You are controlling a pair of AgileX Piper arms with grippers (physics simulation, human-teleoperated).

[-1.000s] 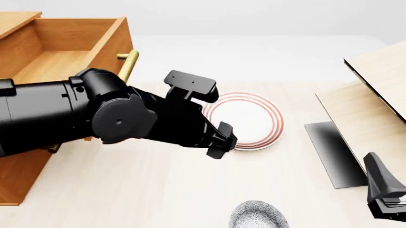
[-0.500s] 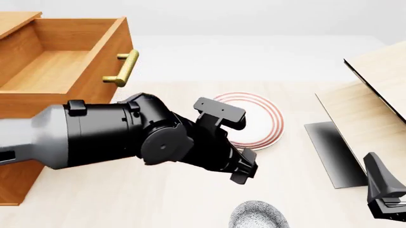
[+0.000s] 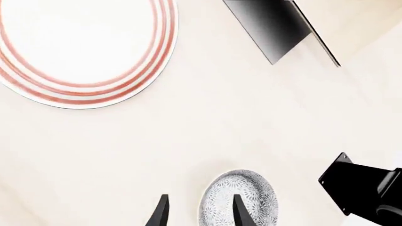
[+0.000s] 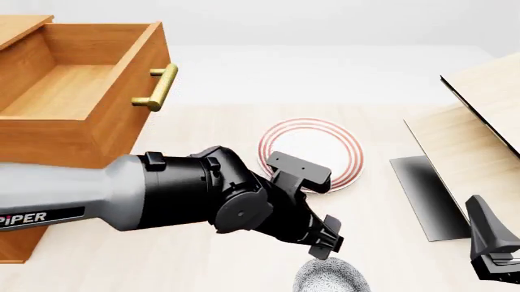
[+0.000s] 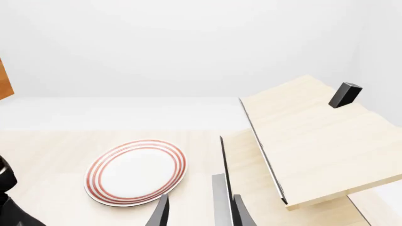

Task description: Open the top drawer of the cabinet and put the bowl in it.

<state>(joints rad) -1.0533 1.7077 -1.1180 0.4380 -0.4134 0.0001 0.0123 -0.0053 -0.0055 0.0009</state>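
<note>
While our left gripper (image 3: 197, 212) hovers open, we'd pinch the rigid, slippery white blue-grey-speckled ceramic bowl (image 3: 242, 200) by its rim; our right gripper (image 5: 197, 212) idles open.

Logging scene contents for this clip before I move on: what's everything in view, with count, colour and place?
top drawer: one, orange-brown wood with brass bar handle, pulled open at far left, nothing visible inside.
cabinet: one, orange-brown, left edge of the front view, below the drawer.
bowl: one, white with dark blue-grey speckles, near table edge, beneath the left claw.
plate: one, white with red rings, table centre.
pale wooden structure: one, light wood with black edge, right side.
table: one, pale wood.
left claw: black, open, one finger over the bowl.
right claw: black, open, near right.
</note>
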